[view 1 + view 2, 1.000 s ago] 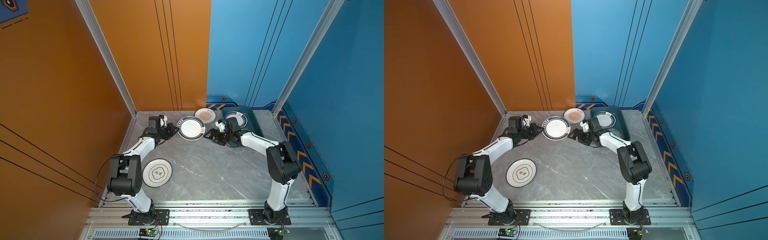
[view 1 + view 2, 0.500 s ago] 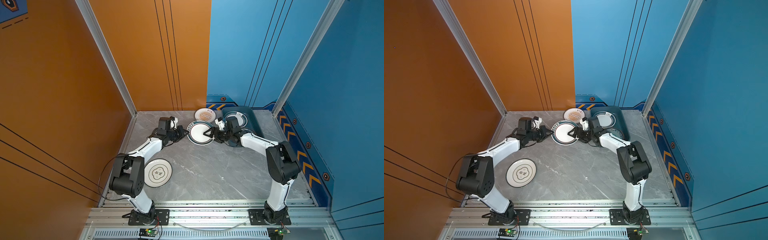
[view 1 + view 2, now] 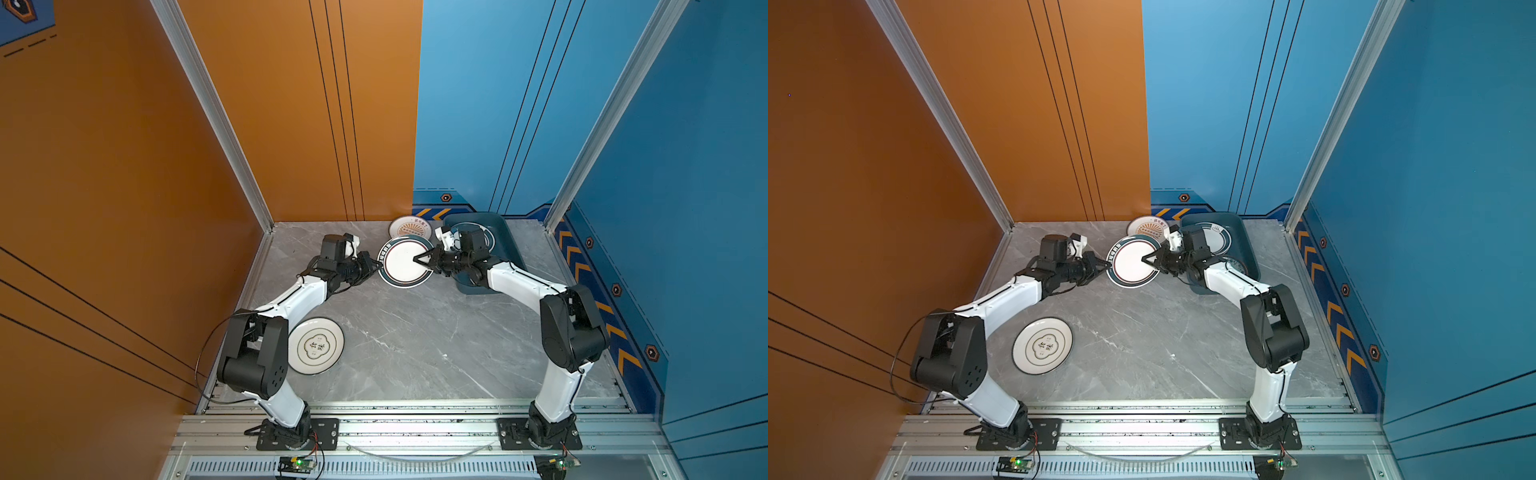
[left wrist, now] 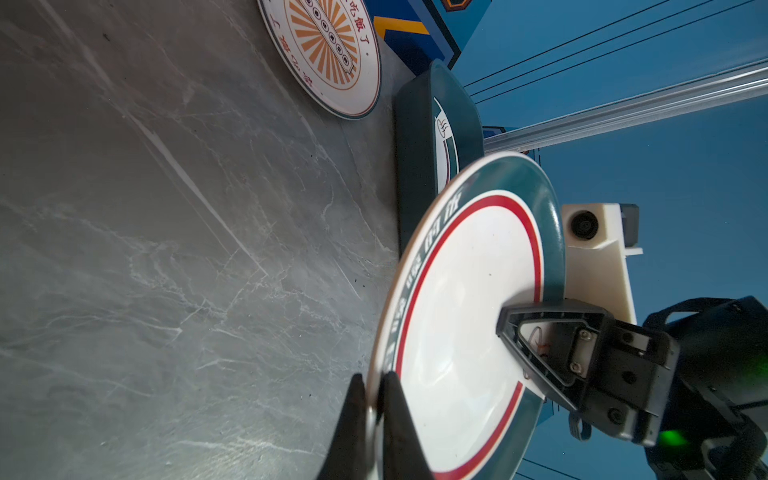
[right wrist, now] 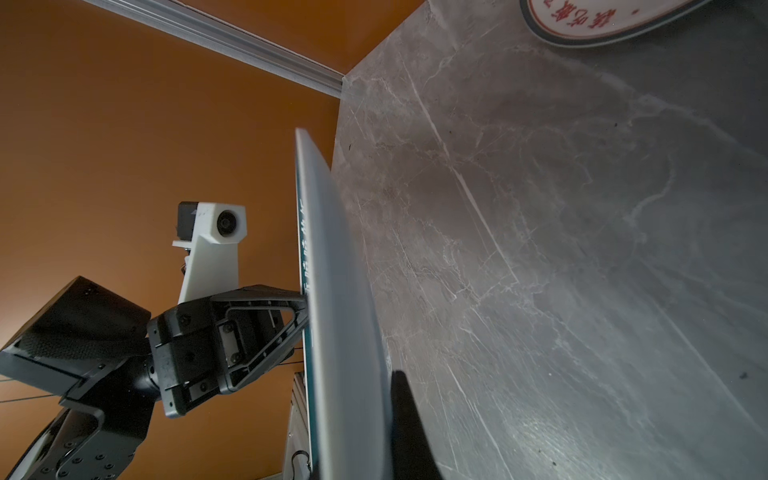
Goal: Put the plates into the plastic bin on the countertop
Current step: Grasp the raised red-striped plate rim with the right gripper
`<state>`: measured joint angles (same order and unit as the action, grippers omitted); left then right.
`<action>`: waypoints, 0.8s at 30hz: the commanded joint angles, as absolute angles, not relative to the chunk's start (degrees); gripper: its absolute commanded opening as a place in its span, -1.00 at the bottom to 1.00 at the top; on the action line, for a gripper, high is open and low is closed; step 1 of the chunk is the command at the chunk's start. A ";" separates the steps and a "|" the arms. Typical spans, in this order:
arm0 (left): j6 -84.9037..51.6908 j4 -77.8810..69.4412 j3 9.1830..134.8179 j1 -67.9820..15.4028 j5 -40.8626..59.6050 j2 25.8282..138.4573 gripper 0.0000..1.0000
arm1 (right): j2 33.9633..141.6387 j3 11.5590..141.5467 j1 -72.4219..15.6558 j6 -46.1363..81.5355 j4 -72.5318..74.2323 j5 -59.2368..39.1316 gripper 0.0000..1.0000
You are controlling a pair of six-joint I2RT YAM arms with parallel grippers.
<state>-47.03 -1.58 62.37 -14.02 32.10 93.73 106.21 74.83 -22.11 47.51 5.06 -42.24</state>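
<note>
In both top views I see an orange wall (image 3: 104, 187) on the left and an orange back panel (image 3: 332, 104), both scored with thin black lines; a blue back panel (image 3: 478, 104) meets it mid-scene; a blue wall (image 3: 698, 166) closes the right; slanted aluminium posts (image 3: 218, 124) mark the corners; an orange chevron band (image 3: 626, 360) runs along the blue wall's foot; an aluminium frame (image 3: 415, 430) crosses the front; the light is bright and even.

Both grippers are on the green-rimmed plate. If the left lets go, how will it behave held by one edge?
The green-rimmed plate looks stiff: pinched from opposite sides by the left gripper and right gripper, it shows no sag. Its glossy face suggests it may slip or pivot in one pinch.
</note>
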 commanded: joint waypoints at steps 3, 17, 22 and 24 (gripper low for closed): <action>-45.54 -1.57 65.56 -16.17 34.17 92.79 -0.54 | 104.51 75.93 -22.76 41.05 -0.34 -39.05 -1.00; -35.71 7.60 81.04 -15.05 26.69 109.05 0.96 | 109.72 95.76 -4.77 34.02 -19.75 -27.71 -1.00; -33.01 15.44 95.95 -14.03 24.53 120.42 0.96 | 118.39 107.49 0.82 35.00 -24.35 -23.55 -1.00; -33.13 16.44 100.55 -13.56 24.49 124.17 0.96 | 123.49 112.06 2.15 35.67 -25.70 -23.30 -1.00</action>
